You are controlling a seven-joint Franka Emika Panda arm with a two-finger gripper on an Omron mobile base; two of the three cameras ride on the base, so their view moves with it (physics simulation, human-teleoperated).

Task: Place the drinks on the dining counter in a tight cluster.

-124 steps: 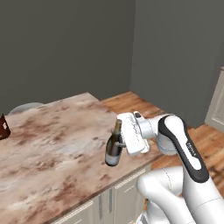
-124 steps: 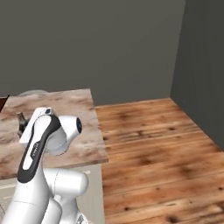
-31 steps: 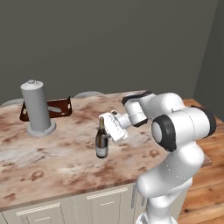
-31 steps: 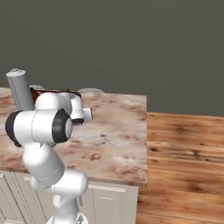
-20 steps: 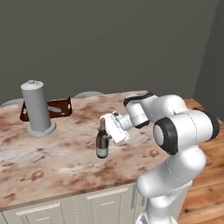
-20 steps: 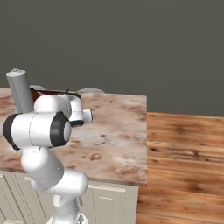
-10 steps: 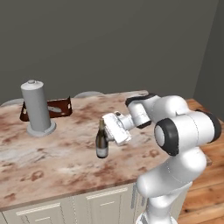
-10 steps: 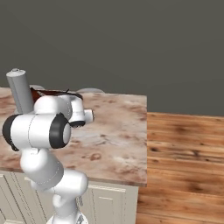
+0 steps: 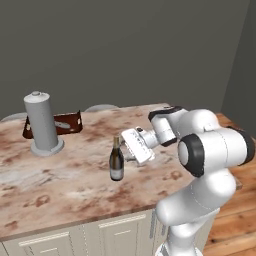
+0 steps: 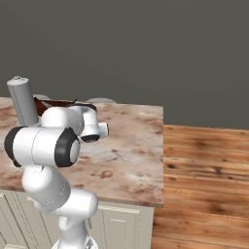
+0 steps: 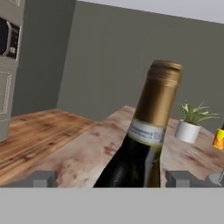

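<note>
The slim dark wine bottle (image 9: pixel 116 162) with a pale label stands upright on the dining counter (image 9: pixel 60 185), near its middle. My gripper (image 9: pixel 124 149) reaches in sideways from the right at the height of its neck. In the hand view the gold-capped wine bottle (image 11: pixel 148 131) rises between my two fingertips (image 11: pixel 43 178), which stand wide apart and clear of the glass. My gripper (image 11: pixel 111 180) is open and holds nothing. A small yellow-orange thing (image 11: pixel 218 138) shows at the right edge of the hand view, cut off; I cannot tell what it is.
A tall grey cylinder (image 9: pixel 42 122) on a round base stands at the counter's back left, with a dark brown tray (image 9: pixel 65 122) behind it. A small potted plant (image 11: pixel 190 124) sits farther along the marble. Wooden floor (image 10: pixel 204 175) lies beyond the counter's right end.
My fingers have spread apart and let go of the wine bottle. The bottle stays upright in the same spot and the arm has barely moved.
</note>
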